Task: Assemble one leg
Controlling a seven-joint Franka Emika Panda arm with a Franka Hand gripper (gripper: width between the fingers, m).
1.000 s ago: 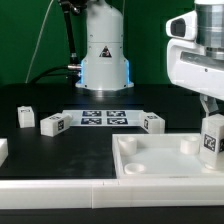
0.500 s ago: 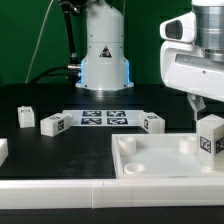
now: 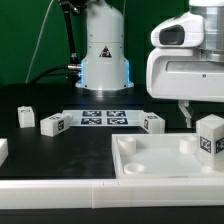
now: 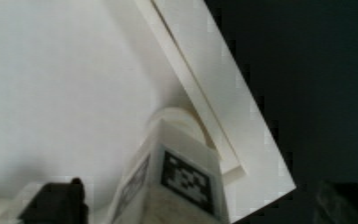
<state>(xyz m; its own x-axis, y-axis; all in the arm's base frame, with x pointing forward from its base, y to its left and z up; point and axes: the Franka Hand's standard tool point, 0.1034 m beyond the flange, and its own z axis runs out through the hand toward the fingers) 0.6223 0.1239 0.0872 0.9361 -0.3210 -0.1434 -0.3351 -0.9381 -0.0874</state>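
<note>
Jaws parted near upright leg (image 3: 210, 135), exterior view alone shows loose blocks (image 3: 52, 124)

- The arm's white base column (image 3: 104, 50) stands upright at the back, near the middle of the exterior view.
- The bulky white wrist housing (image 3: 188, 62) hangs at the exterior view's right, level and pointing downward, and is partly cut off by the frame edge.
- The gripper (image 4: 197, 205) faces straight down with its jaws spread wide, clamping nothing.
- One grey finger (image 3: 186, 115) juts below the housing in the exterior view; the other is out of sight there.
- In the wrist view, both fingertips (image 4: 55, 200) show dark and blurred, well apart.
</note>
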